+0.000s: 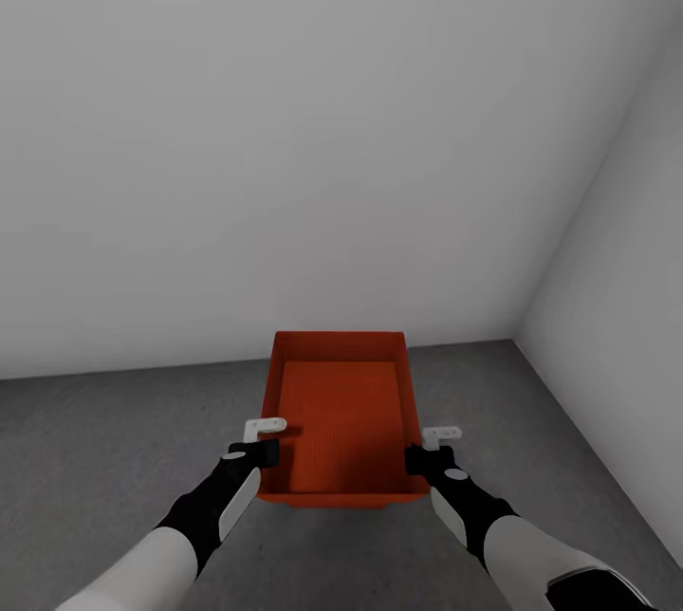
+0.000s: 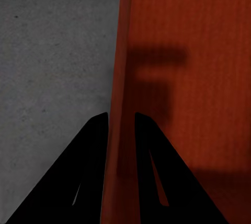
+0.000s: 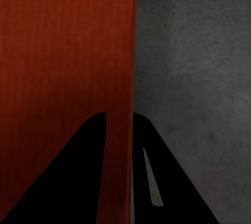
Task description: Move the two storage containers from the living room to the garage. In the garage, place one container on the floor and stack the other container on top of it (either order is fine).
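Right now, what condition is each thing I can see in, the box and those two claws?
storage container: empty, upright, held between both arms; whether it rests on the concrete floor cannot be told.
left gripper: shut on the container's left wall, one finger either side.
right gripper: shut on the container's right wall, likewise.

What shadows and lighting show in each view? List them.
Head view: flat, even light on the pale walls, no glare, everything sharp. Left wrist view: a blocky dark shadow lies on the inside of the bin, beyond the left gripper, whose fingers are solid black silhouettes. Right wrist view: the floor is mottled and evenly lit, the right gripper equally black.
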{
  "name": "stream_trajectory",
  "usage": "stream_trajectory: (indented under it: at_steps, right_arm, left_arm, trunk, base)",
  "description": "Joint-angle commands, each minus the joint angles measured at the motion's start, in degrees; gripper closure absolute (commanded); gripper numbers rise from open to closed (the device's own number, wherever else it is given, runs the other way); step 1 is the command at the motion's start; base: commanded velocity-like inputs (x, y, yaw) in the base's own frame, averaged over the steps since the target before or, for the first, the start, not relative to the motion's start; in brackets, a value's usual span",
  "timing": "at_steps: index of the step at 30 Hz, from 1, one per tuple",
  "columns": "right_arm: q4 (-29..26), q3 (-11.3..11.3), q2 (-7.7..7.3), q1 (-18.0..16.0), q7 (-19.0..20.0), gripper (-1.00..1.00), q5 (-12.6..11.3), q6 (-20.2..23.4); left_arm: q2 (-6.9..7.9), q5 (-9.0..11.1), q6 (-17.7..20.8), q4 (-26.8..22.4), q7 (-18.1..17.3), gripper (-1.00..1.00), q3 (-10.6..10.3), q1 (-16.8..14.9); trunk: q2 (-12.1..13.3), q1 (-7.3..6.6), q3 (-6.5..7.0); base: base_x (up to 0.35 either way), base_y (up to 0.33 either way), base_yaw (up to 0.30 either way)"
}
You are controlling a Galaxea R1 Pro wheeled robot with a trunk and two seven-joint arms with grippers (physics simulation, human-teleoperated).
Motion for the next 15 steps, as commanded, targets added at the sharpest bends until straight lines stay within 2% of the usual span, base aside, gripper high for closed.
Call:
stream_trajectory:
  at_steps: [1, 15]
  right_arm:
    - [0.2, -0.2, -0.43, 0.0, -0.4, 1.0, -0.8, -0.3]
    - [0.2, -0.2, -0.43, 0.0, -0.3, 1.0, -0.8, -0.3]
  left_arm:
    - [0.44, -1.2, -4.4, -0.2, 0.9, 1.0, 1.0, -0.1]
    - [0.47, -1.2, -4.4, -0.2, 0.9, 1.0, 1.0, -0.1]
  trunk:
    - [-0.1, 0.03, -0.2]
    - [-0.1, 0.03, -1.48]
  base:
    - [0.0, 0.0, 0.0]
    - [0.0, 0.0, 0.0]
